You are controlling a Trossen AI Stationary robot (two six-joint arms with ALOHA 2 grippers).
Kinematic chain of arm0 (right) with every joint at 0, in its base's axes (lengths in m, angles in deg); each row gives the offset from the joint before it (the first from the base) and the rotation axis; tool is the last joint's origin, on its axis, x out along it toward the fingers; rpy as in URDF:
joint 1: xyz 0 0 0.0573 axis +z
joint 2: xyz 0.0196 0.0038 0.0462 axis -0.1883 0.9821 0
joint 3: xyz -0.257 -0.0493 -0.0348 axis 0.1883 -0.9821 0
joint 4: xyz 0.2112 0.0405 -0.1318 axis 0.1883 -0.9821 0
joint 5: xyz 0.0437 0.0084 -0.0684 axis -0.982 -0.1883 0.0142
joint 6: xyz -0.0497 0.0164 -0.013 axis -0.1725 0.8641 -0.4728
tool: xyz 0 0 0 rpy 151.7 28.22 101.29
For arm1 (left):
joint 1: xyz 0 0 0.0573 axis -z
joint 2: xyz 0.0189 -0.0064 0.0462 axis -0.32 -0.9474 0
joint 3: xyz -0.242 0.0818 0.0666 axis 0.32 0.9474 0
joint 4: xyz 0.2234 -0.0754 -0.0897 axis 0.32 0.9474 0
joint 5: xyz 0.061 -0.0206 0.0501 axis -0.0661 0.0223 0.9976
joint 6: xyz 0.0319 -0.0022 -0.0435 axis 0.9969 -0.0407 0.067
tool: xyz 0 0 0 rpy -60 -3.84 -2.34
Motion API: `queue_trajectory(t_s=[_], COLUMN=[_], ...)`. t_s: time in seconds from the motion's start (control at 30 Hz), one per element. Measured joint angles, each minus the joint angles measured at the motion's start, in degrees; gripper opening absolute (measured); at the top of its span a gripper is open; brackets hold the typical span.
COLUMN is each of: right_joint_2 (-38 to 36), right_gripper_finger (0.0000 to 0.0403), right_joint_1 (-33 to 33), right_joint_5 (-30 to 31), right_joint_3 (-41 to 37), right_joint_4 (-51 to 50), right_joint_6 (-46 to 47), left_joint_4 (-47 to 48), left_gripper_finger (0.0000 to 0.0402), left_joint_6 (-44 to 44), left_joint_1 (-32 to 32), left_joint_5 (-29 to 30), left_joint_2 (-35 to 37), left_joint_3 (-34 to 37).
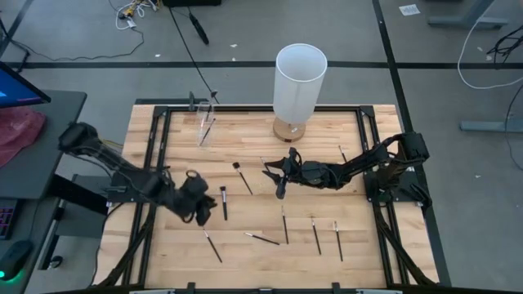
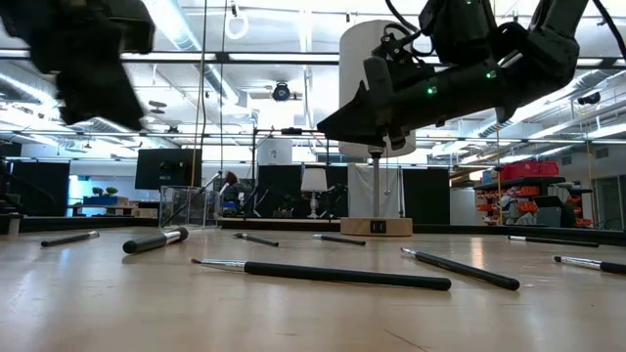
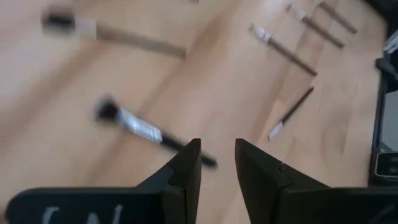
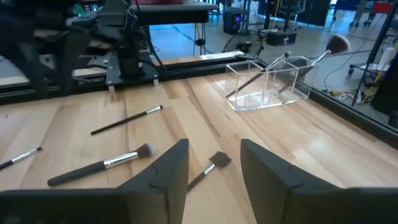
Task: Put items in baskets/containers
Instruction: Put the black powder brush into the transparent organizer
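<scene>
Since most of the loose brushes (image 1: 315, 235) lie scattered over the near half of the tabletop (image 1: 253, 208), and only a few stand in the clear container (image 1: 204, 124) close to the far left corner, the step in hand looks like a fresh pick-up for both arms. The thick brush (image 1: 223, 202) with a silver ferrule lies left of the middle, roughly square to the near edge, and the left gripper (image 3: 217, 149) hovers just beside it, empty, with only a narrow gap between its fingers. In the left wrist view the handle runs at a slant just ahead of the fingertips, so the gripper would do well to turn until its fingers cross the handle, spread a little more, and come down on the handle behind the ferrule rather than on the bristles.

The flat-headed brush (image 1: 242, 176) lies nearer the middle of the tabletop, and the right gripper (image 4: 214, 152) hangs close above it, empty and moderately open, with the brush head showing between its fingers in the right wrist view. Gripping mid-handle should keep the thin brush from pivoting.

The two grippers are near each other, so taking turns on the way to the container seems wise. A brush should go in handle first and near upright, clear of those already inside. The lamp (image 1: 300, 82) at the middle of the far edge stands beside the right arm's likely route
</scene>
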State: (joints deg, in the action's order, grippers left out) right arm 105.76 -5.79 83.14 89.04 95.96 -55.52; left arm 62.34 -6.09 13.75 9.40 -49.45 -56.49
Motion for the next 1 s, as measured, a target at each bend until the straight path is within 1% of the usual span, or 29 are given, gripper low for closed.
queue_trajectory(t_s=[0.13,0.27,0.37,0.47,0.5,0.57,0.63,0.77,0.83,0.9,1.0], right_joint_2=[0.0,0.0,0.0,0.0,0.0,0.0,0.0,0.0,0.0,0.0,0.0], right_gripper_finger=[0.0149,0.0149,0.0149,0.0149,0.0149,0.0149,0.0149,0.0149,0.0149,0.0149,0.0149], right_joint_1=[0.0,0.0,0.0,0.0,0.0,0.0,0.0,0.0,0.0,0.0,0.0], right_joint_5=[0.0,0.0,0.0,0.0,0.0,0.0,0.0,0.0,0.0,0.0,0.0], right_joint_3=[0.0,0.0,0.0,0.0,0.0,0.0,0.0,0.0,0.0,0.0,0.0], right_joint_4=[0.0,-0.3,-0.2,-0.3,-0.5,-0.4,-0.5,-0.6,-0.7,-0.9,-0.9], right_joint_6=[-0.3,-1.9,-3.6,-4.2,-4.3,-4.2,-4.3,-4.3,-4.3,-4.3,-4.3], left_joint_4=[0.7,-0.5,-2.1,-2.0,-2.3,-2.7,-4.6,-6.6,-6.3,-6.4,-4.8], left_gripper_finger=[0.0072,0.0051,0.0042,0.0041,0.0043,0.0054,0.0077,0.0148,0.0186,0.0214,0.0229], left_joint_6=[-14.7,-24.6,-25.3,-24.3,-24.7,-24.2,-22.6,-19.5,-19.9,-21.1,-21.7], left_joint_1=[6.4,10.7,11.3,9.8,8.8,6.9,5.3,2.5,1.2,0.1,-1.1], left_joint_5=[-0.2,-3.7,-3.9,0.3,0.9,1.1,1.4,2.0,2.4,2.9,4.5], left_joint_2=[-6.1,-11.9,-15.5,-18.1,-18.7,-19.2,-19.5,-19.5,-19.5,-20.1,-22.6], left_joint_3=[-1.3,-1.3,-1.4,-1.4,-1.3,-1.3,-1.4,-1.4,-1.4,-1.5,-3.3])
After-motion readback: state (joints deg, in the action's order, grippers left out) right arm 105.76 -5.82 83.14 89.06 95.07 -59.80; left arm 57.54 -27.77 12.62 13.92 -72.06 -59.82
